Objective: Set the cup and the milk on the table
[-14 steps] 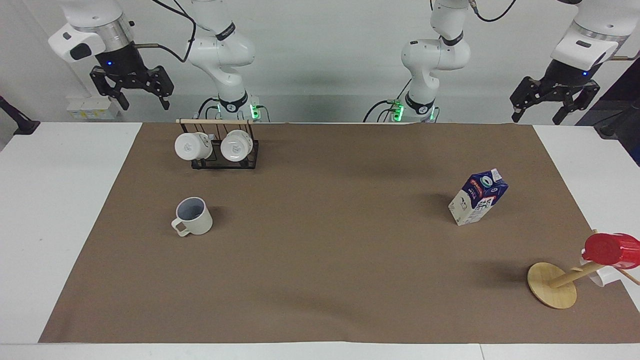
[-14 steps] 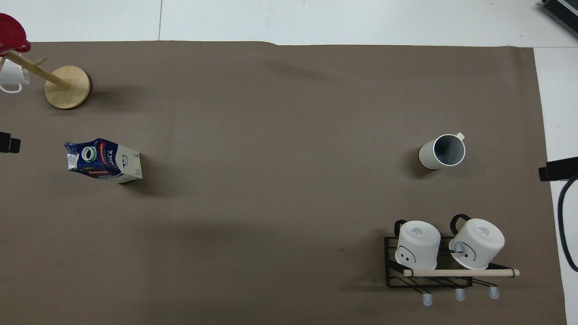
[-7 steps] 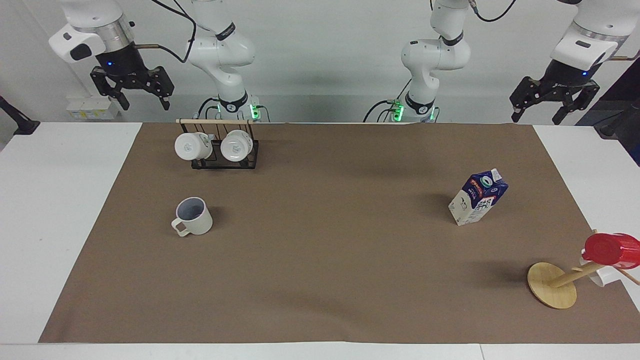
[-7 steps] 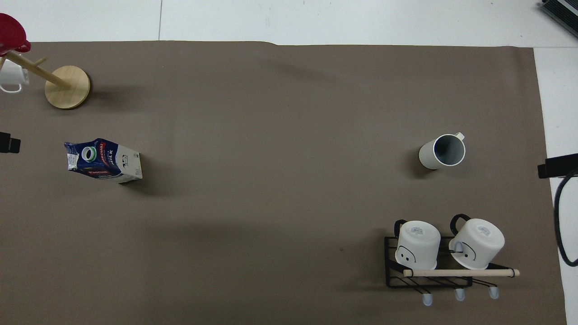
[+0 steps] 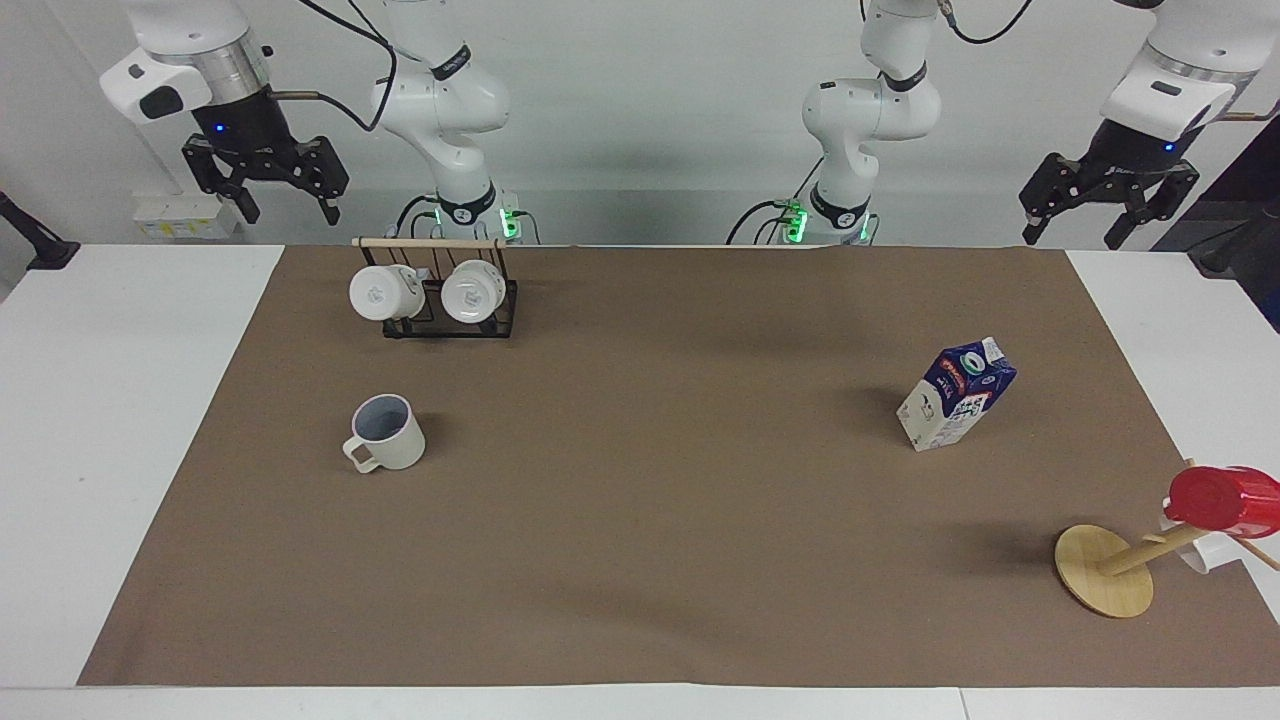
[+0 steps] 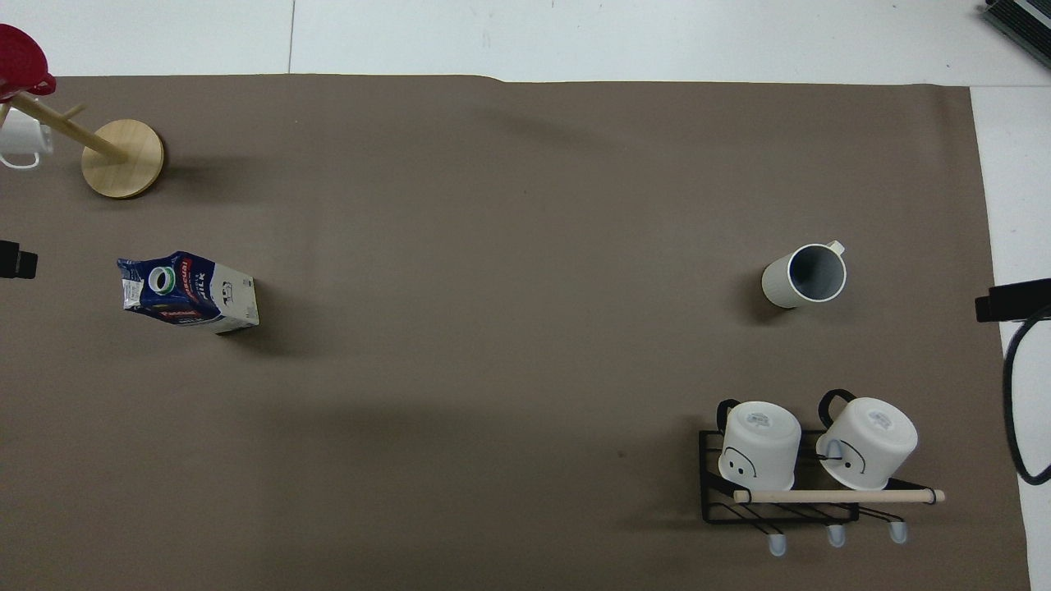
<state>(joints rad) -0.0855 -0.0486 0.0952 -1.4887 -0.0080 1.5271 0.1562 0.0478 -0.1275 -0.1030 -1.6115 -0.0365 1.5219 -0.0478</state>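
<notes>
The table (image 5: 120, 450) carries a brown mat (image 5: 640, 560); on it a black rack (image 5: 450, 322) with two white mugs stands nearer me than the cup (image 5: 388, 432); a wooden stand (image 5: 1105, 583) with a red cup (image 5: 1222, 499) sits farther than the milk (image 5: 955, 395); nothing crowds either. The milk stands upright toward my left arm's end; the cup stands upright toward my right, handle pointing away from me. My left end effector (image 5: 1108, 205) and right end effector (image 5: 266, 182) wait raised, fingers spread, empty.
</notes>
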